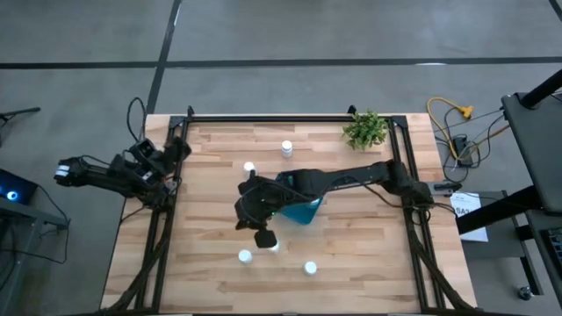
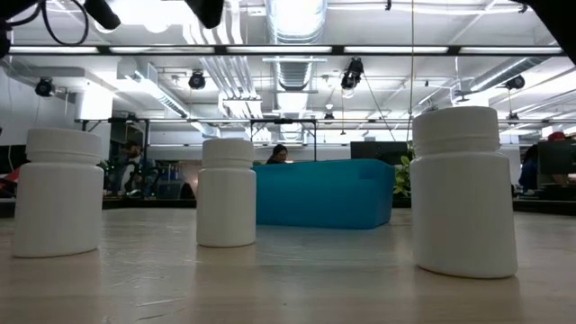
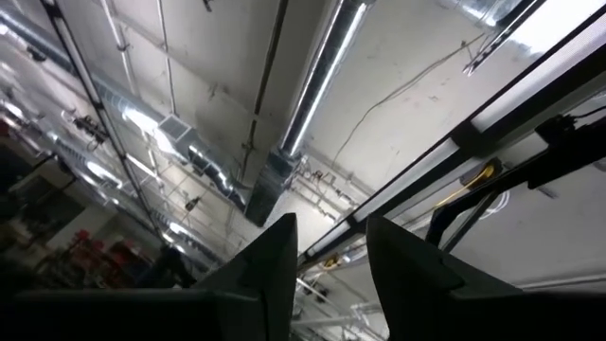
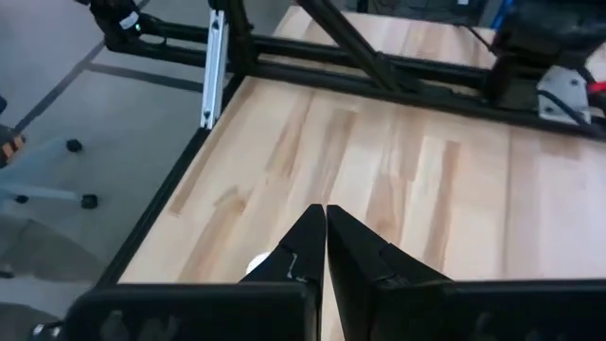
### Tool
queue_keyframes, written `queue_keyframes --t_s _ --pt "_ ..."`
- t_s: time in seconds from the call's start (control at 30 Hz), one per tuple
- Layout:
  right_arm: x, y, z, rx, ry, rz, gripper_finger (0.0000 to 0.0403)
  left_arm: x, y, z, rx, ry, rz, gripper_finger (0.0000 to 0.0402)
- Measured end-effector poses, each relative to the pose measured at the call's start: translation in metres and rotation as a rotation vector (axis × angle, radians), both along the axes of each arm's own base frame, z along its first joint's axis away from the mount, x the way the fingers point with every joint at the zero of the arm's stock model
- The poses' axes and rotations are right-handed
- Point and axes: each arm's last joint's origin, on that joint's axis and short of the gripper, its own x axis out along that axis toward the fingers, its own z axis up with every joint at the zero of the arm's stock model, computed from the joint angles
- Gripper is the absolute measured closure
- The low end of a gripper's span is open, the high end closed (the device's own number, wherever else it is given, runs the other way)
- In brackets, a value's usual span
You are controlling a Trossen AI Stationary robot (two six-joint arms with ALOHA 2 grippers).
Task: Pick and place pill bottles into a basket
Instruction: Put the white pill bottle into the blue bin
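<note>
Several small white pill bottles stand upright on the wooden table: two toward the far side (image 1: 286,147) (image 1: 249,167) and others near the front (image 1: 244,256) (image 1: 310,268). In the low view three show close up (image 2: 58,191) (image 2: 226,192) (image 2: 463,189). The teal basket (image 1: 303,209) (image 2: 324,192) stands mid-table, partly under my right arm. My right gripper (image 1: 248,213) (image 4: 325,213) is shut and empty above the table, left of the basket. A white bottle top (image 4: 256,263) peeks out beside its finger. My left gripper (image 3: 331,227) is open at the table's left edge, pointing up at the ceiling.
A green potted plant (image 1: 366,129) stands at the far right corner. Black frame rails (image 1: 290,117) run along the table's far edge and sides. Bare wood (image 4: 379,161) lies between my right gripper and the table's left edge.
</note>
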Motion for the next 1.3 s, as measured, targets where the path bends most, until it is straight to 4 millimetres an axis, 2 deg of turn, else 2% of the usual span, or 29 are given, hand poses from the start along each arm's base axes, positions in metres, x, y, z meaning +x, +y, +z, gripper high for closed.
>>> queue_keyframes --t_s 0.17,0.4,0.77,1.0,1.3 --pt "-0.016 -0.004 0.015 -0.021 0.008 -0.049 0.0394 0.004 -0.002 -0.002 0.017 0.021 -0.041 0.0289" --pt "-0.044 -0.009 0.021 -0.012 0.046 -0.126 0.0394 0.004 -0.003 0.002 0.024 -0.003 -0.083 0.0289" --pt "-0.116 -0.013 0.029 0.015 0.075 -0.216 0.0394 0.014 -0.005 0.015 0.051 0.010 -0.104 0.0289" --pt "-0.150 -0.008 0.028 0.034 0.096 -0.170 0.0394 0.019 -0.006 0.016 0.018 0.023 -0.146 0.0289" --pt "-0.173 0.003 0.039 0.068 0.090 -0.079 0.0394 0.034 -0.010 0.006 0.002 0.128 -0.194 0.0289"
